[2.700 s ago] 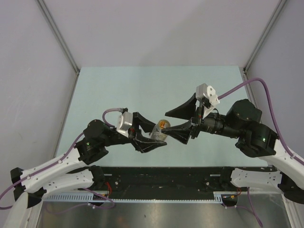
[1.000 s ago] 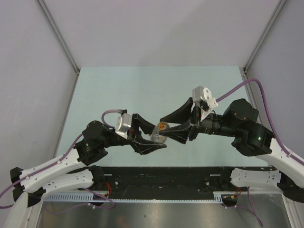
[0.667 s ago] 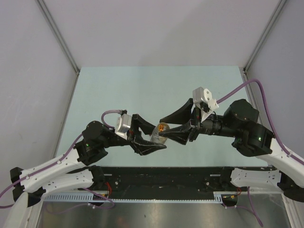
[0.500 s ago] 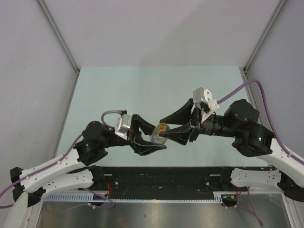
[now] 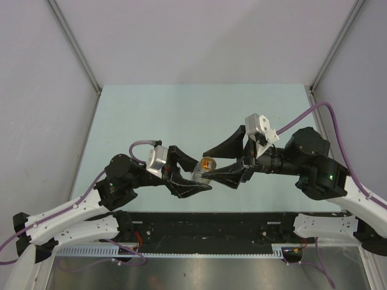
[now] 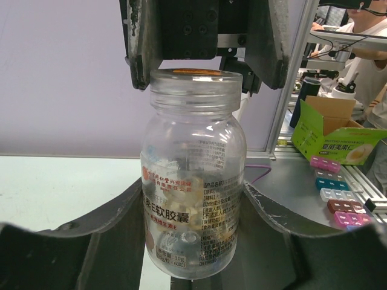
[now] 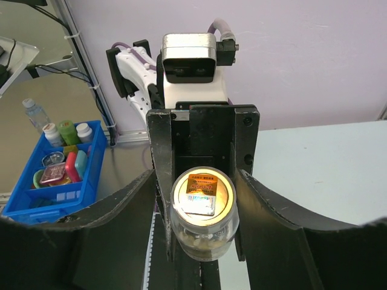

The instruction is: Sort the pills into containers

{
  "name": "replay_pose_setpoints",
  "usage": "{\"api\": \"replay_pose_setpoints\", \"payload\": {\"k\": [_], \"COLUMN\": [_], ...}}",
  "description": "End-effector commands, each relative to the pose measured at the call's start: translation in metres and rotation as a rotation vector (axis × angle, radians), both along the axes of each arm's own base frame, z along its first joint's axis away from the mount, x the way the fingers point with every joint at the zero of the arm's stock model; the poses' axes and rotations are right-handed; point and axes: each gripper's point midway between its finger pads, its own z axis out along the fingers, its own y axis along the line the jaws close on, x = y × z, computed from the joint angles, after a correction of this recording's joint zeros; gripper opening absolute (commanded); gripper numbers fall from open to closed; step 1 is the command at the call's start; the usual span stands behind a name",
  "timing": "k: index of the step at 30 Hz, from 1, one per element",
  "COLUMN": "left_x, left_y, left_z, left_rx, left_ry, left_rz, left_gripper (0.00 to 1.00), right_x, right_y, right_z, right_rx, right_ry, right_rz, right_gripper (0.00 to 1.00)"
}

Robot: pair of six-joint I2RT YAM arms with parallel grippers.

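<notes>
A small clear round bottle (image 5: pixel 202 169) is held above the table in my left gripper (image 5: pixel 196 176), which is shut on its body. In the left wrist view the bottle (image 6: pixel 193 181) stands upright between the fingers, capped, with pale tan pills (image 6: pixel 181 205) inside. Its mouth is covered by a clear cap with an orange label (image 7: pixel 204 193). My right gripper (image 5: pixel 204 164) is open, its fingers straddling the bottle's neck (image 7: pixel 196 181). No dark red pill box shows on the table.
The pale green table (image 5: pixel 181 115) lies under both arms, with grey walls around it. Outside the cell, a blue bin of bottles (image 7: pixel 54 169) and several small coloured pill boxes (image 6: pixel 336 199) beside a green carton (image 6: pixel 338 130) show in the wrist views.
My right gripper has moved a little left and down, so its open fingers now sit around the bottle's mouth. My left gripper has kept the bottle nearly still.
</notes>
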Motion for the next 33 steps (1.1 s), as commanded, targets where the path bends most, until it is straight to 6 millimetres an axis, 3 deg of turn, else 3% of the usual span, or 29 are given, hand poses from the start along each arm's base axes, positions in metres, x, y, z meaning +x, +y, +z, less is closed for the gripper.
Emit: {"api": "replay_pose_setpoints", "payload": {"k": [1, 17, 33], "left_x": [0.015, 0.011, 0.01], "left_y": [0.002, 0.004, 0.004], "left_z": [0.011, 0.012, 0.012], "left_rx": [-0.045, -0.049, -0.049], "left_ry": [0.027, 0.02, 0.019], "left_rz": [0.075, 0.063, 0.058], "left_gripper": [0.01, 0.0, 0.0], "right_x": [-0.024, -0.001, 0.007], "right_y": [-0.002, 0.001, -0.004], "right_z": [-0.005, -0.017, -0.011], "right_rx": [-0.019, -0.063, -0.043], "right_ry": [0.001, 0.006, 0.005], "right_rz": [0.106, -0.027, -0.085], "right_gripper": [0.58, 0.63, 0.63]}}
